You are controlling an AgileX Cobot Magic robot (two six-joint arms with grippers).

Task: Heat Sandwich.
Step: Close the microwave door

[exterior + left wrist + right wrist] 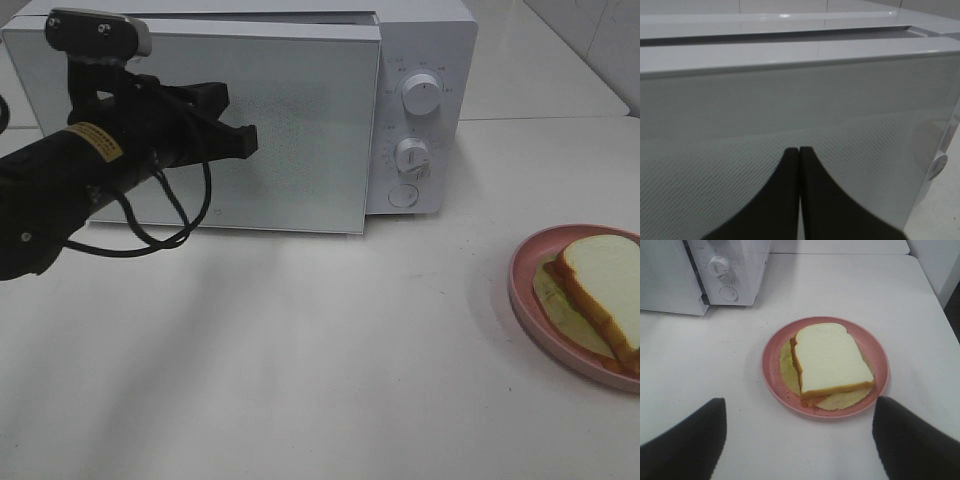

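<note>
While the sandwich (832, 360) sits untouched on its pink plate (772, 377), resting on the white surface (330, 360) well to the right of the microwave (425, 60), the work in hand appears to be the door-closing step. In the high view, the microwave door (300, 130) stands slightly proud of the cabinet, with a narrow dark gap along its top edge; whether it is unlatched or merely ajar cannot be confirmed.

Left claw (799, 150): fingers pressed together, nothing between them, tips directed at the door's front face and close to it. Contact with the door cannot be established from either view.

Right claw (800, 440): fingers spread wide apart, empty, hovering above the near rim of the plate, the sandwich lying between and beyond the two fingers (687, 440). No contact with plate or bread is visible.

Assessment: the heating sequence is near its end; the food is already out of the microwave. The next move, in my judgement, calls for the left arm to push the door fully shut. The right arm has no transfer left to do; the plate stays on the table. The control knobs (420, 95) need no more setting.
</note>
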